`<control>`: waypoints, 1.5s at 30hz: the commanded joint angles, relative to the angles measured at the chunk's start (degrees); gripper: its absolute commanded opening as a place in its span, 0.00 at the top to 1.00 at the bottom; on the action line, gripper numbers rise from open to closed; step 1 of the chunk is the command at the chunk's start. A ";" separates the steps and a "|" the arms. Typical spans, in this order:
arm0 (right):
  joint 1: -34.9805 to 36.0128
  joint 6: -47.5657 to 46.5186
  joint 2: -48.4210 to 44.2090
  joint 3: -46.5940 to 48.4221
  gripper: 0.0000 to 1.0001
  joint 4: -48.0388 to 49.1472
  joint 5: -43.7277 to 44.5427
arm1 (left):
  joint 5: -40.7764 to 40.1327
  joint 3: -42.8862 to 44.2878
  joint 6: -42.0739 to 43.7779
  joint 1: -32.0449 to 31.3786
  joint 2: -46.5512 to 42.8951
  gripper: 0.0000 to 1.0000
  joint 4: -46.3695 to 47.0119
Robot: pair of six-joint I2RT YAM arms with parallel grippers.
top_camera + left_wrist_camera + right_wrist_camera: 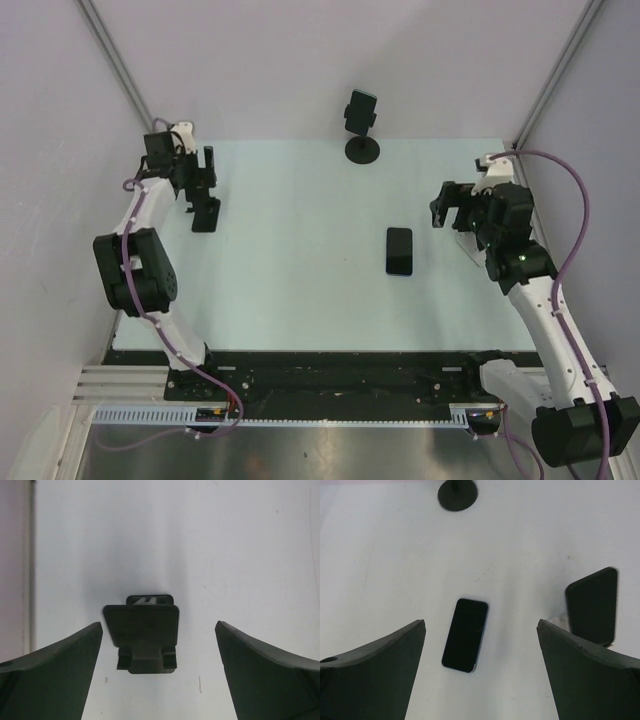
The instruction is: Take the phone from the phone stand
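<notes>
The black phone (399, 250) lies flat, screen up, on the white table right of centre. It also shows in the right wrist view (465, 635). The black phone stand (361, 125) stands upright at the table's far edge, its round base (457, 492) well apart from the phone; its cradle holds no phone. My right gripper (450, 210) is open and empty, above the table just right of the phone; the phone shows between and beyond its spread fingers (481, 622). My left gripper (205, 205) is open and empty at the far left, far from both.
A small black stand (142, 630) sits on the table between and beyond my left gripper's fingers (159, 625). A black plate on a white base sits right of the phone in the right wrist view. Grey walls enclose the table on three sides.
</notes>
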 commanded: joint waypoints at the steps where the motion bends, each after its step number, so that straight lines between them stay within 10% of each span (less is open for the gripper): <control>1: -4.62 -3.51 2.44 7.40 0.00 -0.47 0.43 | -6.65 0.73 -8.32 -1.03 -8.96 0.00 1.59; 25: -28.63 -29.69 27.76 17.96 0.00 -0.46 -34.81 | 2.48 -12.72 -21.35 -29.68 -22.06 0.00 0.53; 45: -27.93 -35.95 36.37 18.40 0.00 -2.21 -30.43 | 3.01 -13.34 -17.48 -33.82 -19.51 0.00 0.53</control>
